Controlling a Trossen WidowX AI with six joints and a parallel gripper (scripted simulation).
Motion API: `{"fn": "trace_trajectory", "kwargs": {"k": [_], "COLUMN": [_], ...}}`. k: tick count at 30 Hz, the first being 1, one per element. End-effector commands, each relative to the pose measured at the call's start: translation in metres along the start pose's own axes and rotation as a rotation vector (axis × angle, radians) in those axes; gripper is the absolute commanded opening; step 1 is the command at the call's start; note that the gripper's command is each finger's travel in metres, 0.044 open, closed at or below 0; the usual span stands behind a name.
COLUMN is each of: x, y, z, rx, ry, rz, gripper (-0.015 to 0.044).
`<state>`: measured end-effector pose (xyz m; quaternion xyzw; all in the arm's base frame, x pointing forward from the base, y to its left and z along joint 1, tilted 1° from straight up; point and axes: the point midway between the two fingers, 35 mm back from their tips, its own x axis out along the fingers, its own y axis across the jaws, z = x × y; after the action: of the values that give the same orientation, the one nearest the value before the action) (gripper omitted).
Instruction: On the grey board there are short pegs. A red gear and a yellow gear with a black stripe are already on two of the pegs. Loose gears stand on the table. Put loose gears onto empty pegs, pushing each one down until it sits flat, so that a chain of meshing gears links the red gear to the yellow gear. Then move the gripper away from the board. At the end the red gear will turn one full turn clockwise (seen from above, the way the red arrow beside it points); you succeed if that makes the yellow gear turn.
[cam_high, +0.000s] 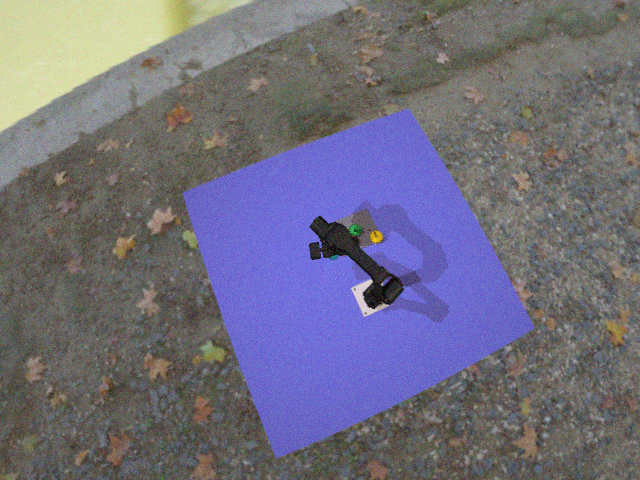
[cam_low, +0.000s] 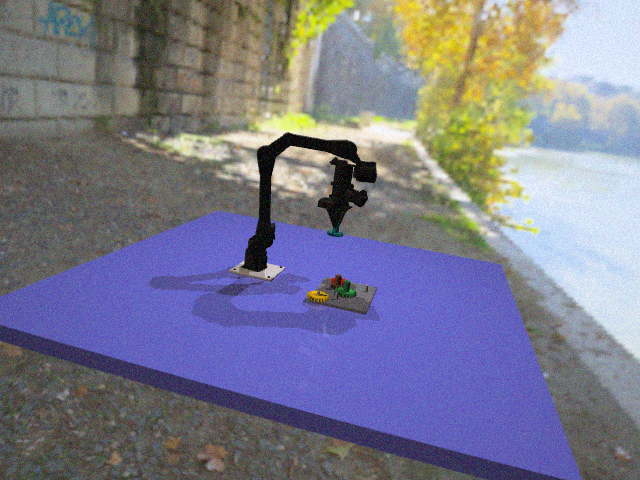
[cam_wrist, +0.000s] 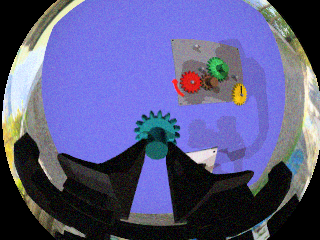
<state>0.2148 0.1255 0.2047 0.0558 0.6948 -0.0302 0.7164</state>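
Note:
My gripper (cam_wrist: 156, 144) (cam_low: 335, 226) is shut on the handle of a teal gear (cam_wrist: 158, 127) (cam_low: 334, 233) and holds it high above the table, to one side of the grey board (cam_wrist: 185, 49) (cam_low: 356, 306). On the board are the red gear (cam_wrist: 190, 82), a small brown gear (cam_wrist: 209, 82) beside it, and a green gear (cam_wrist: 218, 68) (cam_high: 355, 229) (cam_low: 346, 292) touching or close to the brown one. The yellow gear (cam_wrist: 239, 94) (cam_high: 374, 236) (cam_low: 317, 296) with a black stripe sits at the board's edge, with a gap to the green gear. Empty pegs show, one (cam_wrist: 196, 46) near the far edge.
A red curved arrow (cam_wrist: 176, 88) lies beside the red gear. The arm's white base plate (cam_high: 360, 298) (cam_low: 274, 273) stands on the blue table (cam_high: 310, 361) (cam_low: 206, 361). The arm hides part of the board in the top view, and its shadow falls across the board.

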Motion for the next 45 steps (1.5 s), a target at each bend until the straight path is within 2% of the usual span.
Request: {"fn": "trace_trajectory", "kwargs": {"k": [1,45], "x": [0.004,0.035], "y": [-0.005,-0.070], "z": [0.008,0.075], "rx": [0.000,-0.008], "ry": [-0.003,-0.004], "rz": [-0.008,-0.010], "gripper": [0.0000,0.0000]}}
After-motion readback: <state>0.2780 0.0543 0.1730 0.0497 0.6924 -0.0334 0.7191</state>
